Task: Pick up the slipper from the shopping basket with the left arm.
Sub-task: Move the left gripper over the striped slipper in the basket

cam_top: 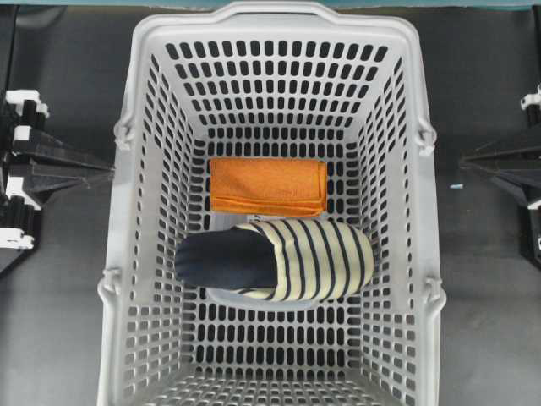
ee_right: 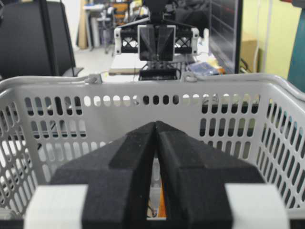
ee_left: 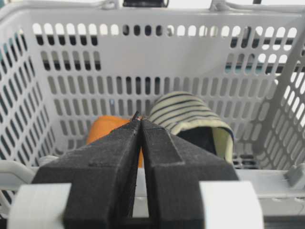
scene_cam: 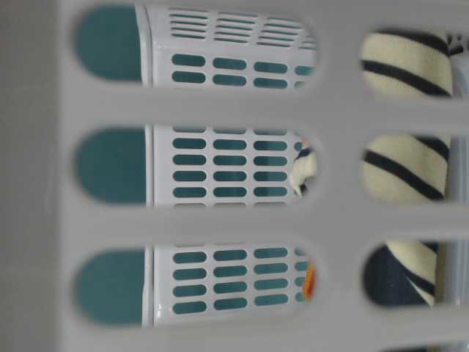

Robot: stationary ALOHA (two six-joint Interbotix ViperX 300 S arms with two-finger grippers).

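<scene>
The slipper [cam_top: 279,259], cream with navy stripes and a dark navy insole, lies sole down on a clear plastic container in the light grey shopping basket [cam_top: 279,13], heel towards the left. It also shows in the left wrist view [ee_left: 190,114] and through the wall slots in the table-level view [scene_cam: 403,165]. My left gripper [cam_top: 106,172] is shut and empty, outside the basket's left wall, its tips [ee_left: 139,119] pointing over the rim at the slipper. My right gripper [cam_top: 467,159] is shut and empty, outside the right wall [ee_right: 156,123].
A folded orange cloth [cam_top: 268,186] lies flat on the basket floor just behind the slipper, and shows in the left wrist view [ee_left: 105,129]. The tall slotted walls [ee_left: 143,57] stand between both grippers and the basket's contents. Dark tabletop [cam_top: 59,321] surrounds the basket.
</scene>
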